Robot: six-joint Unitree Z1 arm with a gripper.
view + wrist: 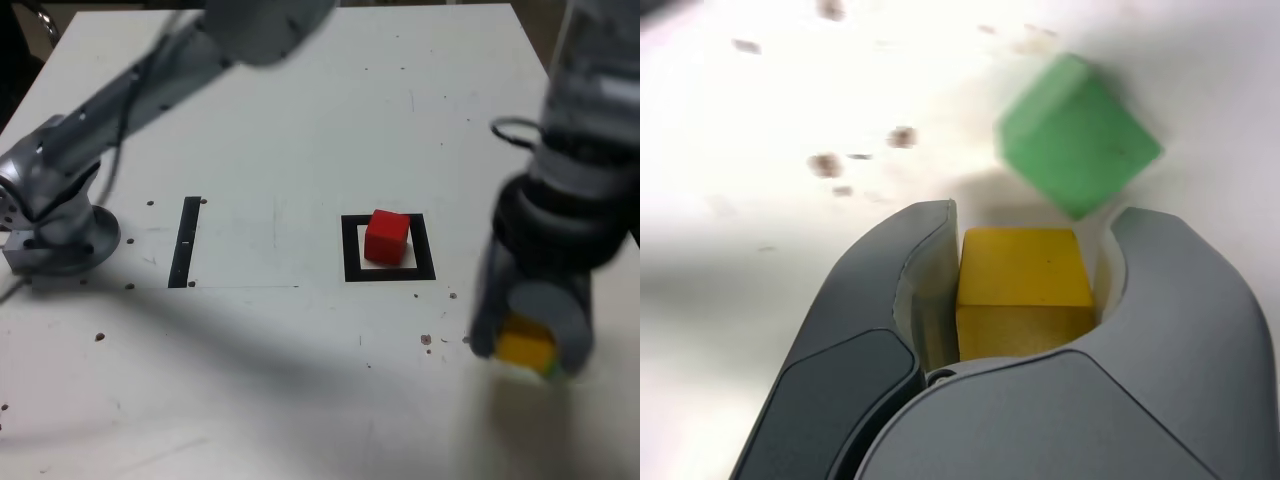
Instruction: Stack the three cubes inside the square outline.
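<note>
Gripper: the gripper point(1025, 285) has its jaws clamped on the yellow cube point(1020, 290), one jaw against each side face, as the wrist view shows.
Yellow cube: it sits deep between the jaws, its top face and front face bare; in the exterior view it shows as a yellow patch point(525, 347) at the lower end of the blurred gripper point(530, 345), near the exterior view's right edge. It is held clear of the table.
Green cube: the green cube point(1078, 135) lies on the table just beyond the jaw tips, turned corner-on to them and apart from the yellow cube; blurred. In the exterior view only a green sliver shows at the yellow cube's lower right.
Red cube: the red cube point(386, 237) stands inside the outline point(350, 250), well apart from the gripper, toward the exterior view's left of it.
Outline: black frame, near the table's point(300, 120) middle.
Strip: a thin black strip point(185, 241) lies further to the exterior view's left, near the arm's base point(60, 235).
</note>
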